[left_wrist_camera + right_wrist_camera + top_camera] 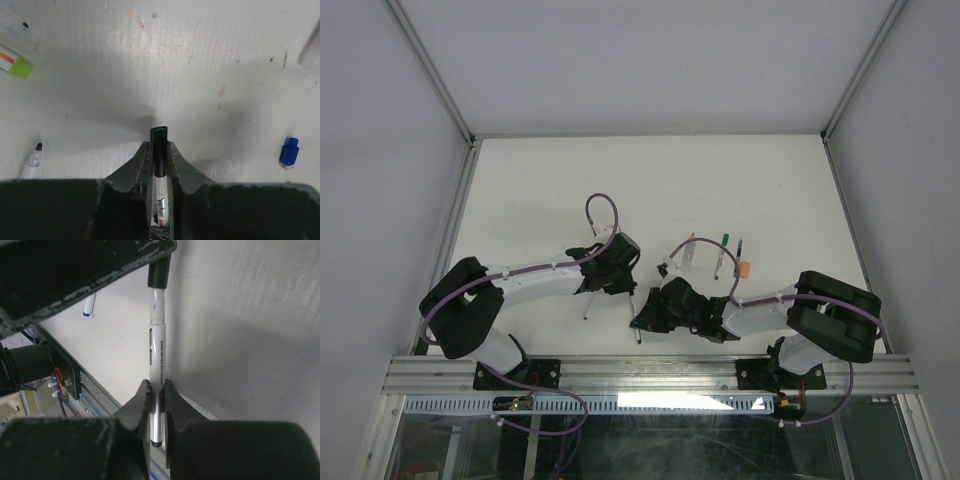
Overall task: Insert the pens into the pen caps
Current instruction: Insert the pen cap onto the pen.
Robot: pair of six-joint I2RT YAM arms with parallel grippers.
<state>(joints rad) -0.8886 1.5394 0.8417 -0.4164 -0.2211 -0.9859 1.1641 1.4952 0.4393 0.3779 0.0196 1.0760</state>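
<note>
My two grippers hold one pen between them. In the left wrist view, my left gripper (160, 145) is shut on a black pen cap (159, 150), and the pen's white barrel (160, 192) runs back from the cap between the fingers. My right gripper (157, 385) is shut on the lower part of the same white pen (157, 347). Its upper end sits inside the black cap (159, 275) under the left gripper's dark fingers. From above, the left gripper (625, 283) and right gripper (643, 322) meet near the table's front middle, with the pen (633, 305) between them.
A loose blue cap (289, 152), a black-tipped pen (31, 160) and a green-capped pen (19, 67) lie around the left gripper. A blue-tipped pen (89, 305) lies near the front rail. Further back are capped pens (723, 255), an orange cap (746, 269) and another pen (588, 305).
</note>
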